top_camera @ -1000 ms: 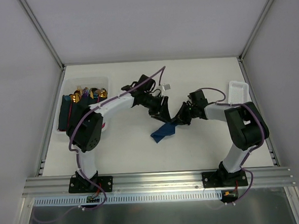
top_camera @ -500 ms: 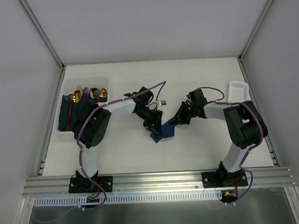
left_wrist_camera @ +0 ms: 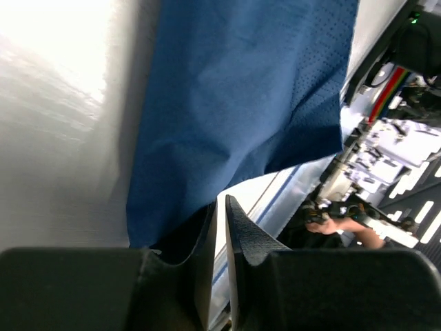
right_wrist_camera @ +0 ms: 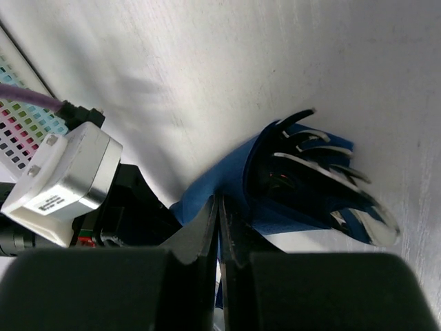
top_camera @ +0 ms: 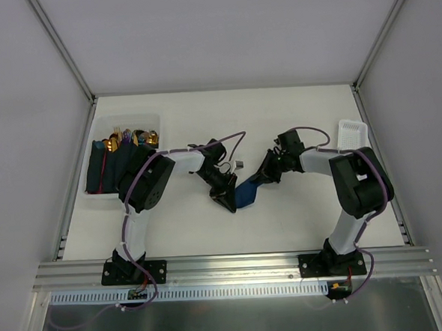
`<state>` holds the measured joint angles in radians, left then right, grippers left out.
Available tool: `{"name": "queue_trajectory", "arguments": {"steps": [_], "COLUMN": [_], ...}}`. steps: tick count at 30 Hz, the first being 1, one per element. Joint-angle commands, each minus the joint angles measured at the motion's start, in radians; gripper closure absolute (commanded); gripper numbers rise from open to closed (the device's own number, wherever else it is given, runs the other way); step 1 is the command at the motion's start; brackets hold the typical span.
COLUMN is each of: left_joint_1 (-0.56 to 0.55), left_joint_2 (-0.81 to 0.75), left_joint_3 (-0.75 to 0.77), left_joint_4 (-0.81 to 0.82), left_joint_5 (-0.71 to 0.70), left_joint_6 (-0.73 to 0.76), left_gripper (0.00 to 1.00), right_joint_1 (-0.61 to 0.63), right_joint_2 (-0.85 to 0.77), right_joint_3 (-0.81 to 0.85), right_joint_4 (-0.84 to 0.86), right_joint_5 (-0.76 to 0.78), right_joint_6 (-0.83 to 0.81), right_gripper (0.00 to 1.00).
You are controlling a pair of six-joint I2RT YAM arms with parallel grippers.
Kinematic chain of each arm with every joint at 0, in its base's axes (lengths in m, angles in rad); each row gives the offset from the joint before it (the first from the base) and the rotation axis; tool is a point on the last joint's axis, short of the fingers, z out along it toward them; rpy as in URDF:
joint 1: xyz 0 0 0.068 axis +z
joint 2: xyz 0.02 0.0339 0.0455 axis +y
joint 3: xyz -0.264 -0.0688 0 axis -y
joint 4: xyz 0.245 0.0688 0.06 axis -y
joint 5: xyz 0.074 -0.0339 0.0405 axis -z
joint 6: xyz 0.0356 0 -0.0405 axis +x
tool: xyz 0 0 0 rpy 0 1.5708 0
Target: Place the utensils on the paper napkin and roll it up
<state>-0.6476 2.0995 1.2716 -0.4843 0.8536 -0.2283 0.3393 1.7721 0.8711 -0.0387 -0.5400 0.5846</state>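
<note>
The dark blue paper napkin (top_camera: 247,192) lies bunched at mid-table between both grippers. My right gripper (top_camera: 262,179) is shut on a fold of the napkin (right_wrist_camera: 207,186); blue paper shows between its jaws (right_wrist_camera: 219,201). Silver utensils (right_wrist_camera: 322,147) poke out of the wrapped napkin, fork tines showing; from above they are hidden. My left gripper (top_camera: 228,200) sits low at the napkin's left edge. In the left wrist view its jaws (left_wrist_camera: 221,201) stand almost together with a thin slit. The napkin (left_wrist_camera: 241,89) hangs just past the left fingertip and no paper shows in the slit.
A clear bin (top_camera: 153,119) at the back left holds dark blue rolls with gold cutlery heads (top_camera: 119,158). A small white perforated tray (top_camera: 353,134) sits at the back right. An aluminium rail (top_camera: 235,266) runs along the near edge.
My left arm has swung toward the near side and dropped to the napkin's left edge, its jaws narrowing. The napkin has bunched up more. The right gripper has barely moved.
</note>
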Motion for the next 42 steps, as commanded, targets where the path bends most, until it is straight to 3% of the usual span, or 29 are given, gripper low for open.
{"name": "queue_trajectory", "arguments": {"steps": [1, 6, 11, 18, 29, 42], "left_joint_1": [0.040, 0.046, 0.046, 0.045, 0.023, 0.043], "left_joint_2": [0.073, 0.070, -0.085, -0.239, -0.053, 0.088], "left_joint_3": [-0.002, 0.008, 0.037, 0.098, 0.190, 0.106], "left_joint_4": [-0.030, -0.030, -0.028, -0.028, -0.014, 0.041], "left_joint_5": [-0.094, -0.048, 0.084, 0.098, 0.064, -0.065], "left_joint_6": [0.015, 0.017, 0.052, 0.041, 0.015, -0.031], "left_gripper": [0.89, 0.89, 0.78, 0.79, 0.80, 0.90], "right_joint_1": [0.012, 0.012, 0.010, 0.009, 0.009, 0.013], "right_joint_2": [0.061, 0.079, 0.090, 0.101, 0.133, 0.176], "right_joint_3": [0.000, 0.020, 0.031, 0.037, 0.071, 0.200], "right_joint_4": [-0.107, -0.121, -0.128, -0.132, -0.138, -0.213], "right_joint_5": [0.137, 0.132, 0.132, 0.135, 0.112, 0.072], "right_joint_6": [-0.075, -0.091, -0.123, -0.169, -0.232, -0.355], "right_gripper": [0.94, 0.95, 0.97, 0.98, 0.99, 0.98]}}
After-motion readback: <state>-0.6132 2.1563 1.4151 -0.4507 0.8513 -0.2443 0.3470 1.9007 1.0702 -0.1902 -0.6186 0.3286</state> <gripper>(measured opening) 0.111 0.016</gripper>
